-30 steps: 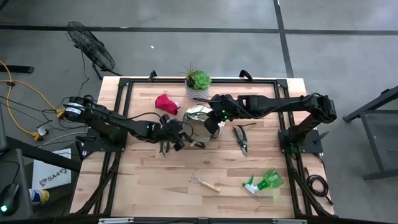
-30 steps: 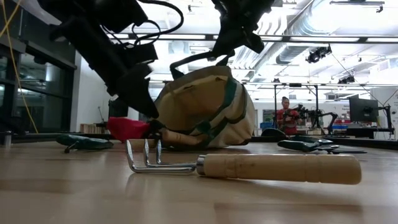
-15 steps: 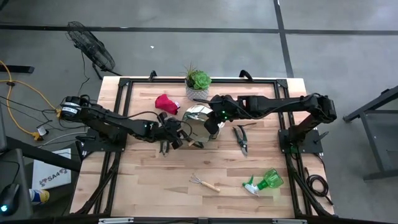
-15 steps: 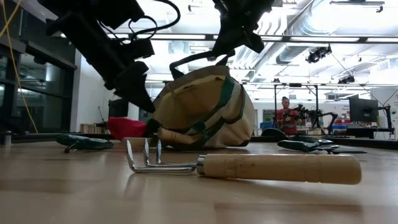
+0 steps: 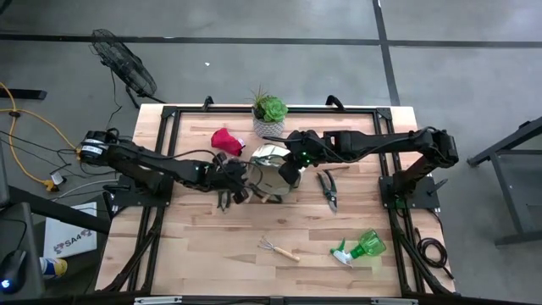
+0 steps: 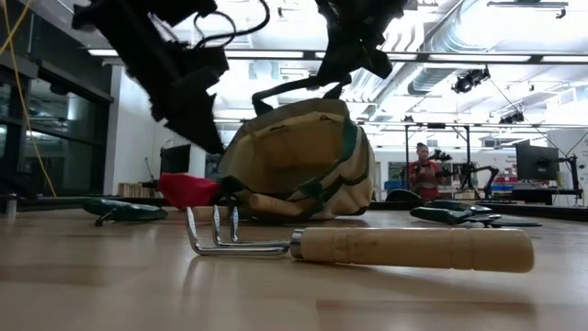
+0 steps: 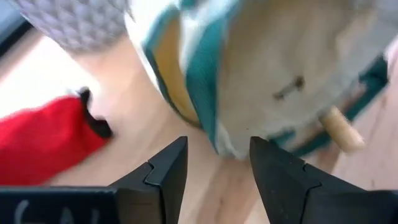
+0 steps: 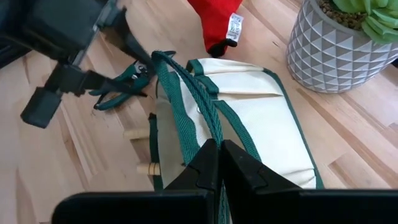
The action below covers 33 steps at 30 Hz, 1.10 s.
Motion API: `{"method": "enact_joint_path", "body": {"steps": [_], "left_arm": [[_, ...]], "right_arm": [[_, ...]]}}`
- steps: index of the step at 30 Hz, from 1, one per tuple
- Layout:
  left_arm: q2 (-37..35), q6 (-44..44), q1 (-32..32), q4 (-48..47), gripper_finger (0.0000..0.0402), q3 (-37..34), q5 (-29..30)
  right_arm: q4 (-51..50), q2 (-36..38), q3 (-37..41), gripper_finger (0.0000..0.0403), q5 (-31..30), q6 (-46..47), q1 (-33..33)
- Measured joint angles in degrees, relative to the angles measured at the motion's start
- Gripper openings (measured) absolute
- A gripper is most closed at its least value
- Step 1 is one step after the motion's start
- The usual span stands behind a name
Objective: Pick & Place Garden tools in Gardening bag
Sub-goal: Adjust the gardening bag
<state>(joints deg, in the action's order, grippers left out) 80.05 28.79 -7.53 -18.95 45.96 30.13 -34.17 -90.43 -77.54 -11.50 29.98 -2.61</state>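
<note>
Bag lies tipped on its side mid-table, its green strap pinched between the clenched fingers of the right gripper. Just beyond the spread, empty fingers of the left gripper is the bag's side, with a wooden handle sticking out beneath it and the red glove off to one side.

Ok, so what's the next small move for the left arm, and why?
Probably move the left gripper to the near edge of the bag, then close on it to help hold the bag open. Its jaws stand open and empty next to the gardening bag, which the right gripper holds by a green handle strap. A wooden handle already pokes out of the bag.
</note>
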Motion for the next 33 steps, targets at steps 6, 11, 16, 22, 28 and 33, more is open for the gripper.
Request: {"method": "enact_joint_path", "body": {"steps": [6, 11, 16, 22, 28, 33], "left_arm": [[0.03, 0.02, 0.02, 0.3, 0.0168, 1.3, 3.49], [1.55, 0.54, 0.02, 1.72, 0.0168, 1.32, 0.11], [4.62, 6.24, 0.04, 0.91, 0.0168, 1.29, 2.89], [6.46, 12.23, 0.07, 0.6, 0.0158, 1.21, 3.43], [6.38, 15.97, 0.04, 1.34, 0.0078, 1.28, 2.95], [6.37, 16.99, 0.04, 1.49, 0.0008, 1.28, -0.76]], "right_arm": [[0.04, 0.0, 0.0, 0.0003, 0.08, -0.25, 0.0], [0.04, 0.0, 0.0, 0.0003, 0.1, -1.16, 0.0], [0.15, 0.0, 0.0, 0.0003, 0.13, -1.36, 0.0], [0.11, 0.0, 0.0, 0.0003, 1.3, -1.7, 0.0], [0.11, 0.0, 0.0, 0.0003, 1.91, -1.74, 0.0], [0.15, 0.0, 0.0, 0.0003, 2.56, -2.71, 0.0]]}}
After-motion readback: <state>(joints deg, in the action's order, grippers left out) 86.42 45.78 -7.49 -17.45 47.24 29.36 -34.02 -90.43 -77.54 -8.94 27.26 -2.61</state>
